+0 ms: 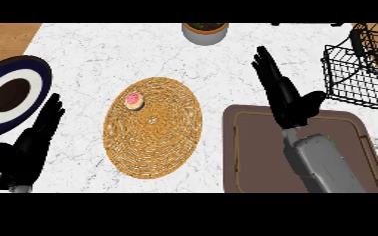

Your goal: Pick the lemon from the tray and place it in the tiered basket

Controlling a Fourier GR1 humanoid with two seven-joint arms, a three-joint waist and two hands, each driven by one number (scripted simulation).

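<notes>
I see no lemon on the tray [244,150] or anywhere. My right hand [284,95] is flat, fingers apart, holding nothing, near the basket [347,80] (maybe done). 1 next move: check inside the basket.

- We read this as a home kitchen: white marbled counter [221,65] fills the view, wood strip [16,35] at far left.
- Woven round placemat [153,126] with a small pink-topped pastry [133,100] on it.
- Dark-rimmed plate [22,92], brown tray [255,155], black wire basket [353,72], grey pot [205,32] at back edge.
</notes>
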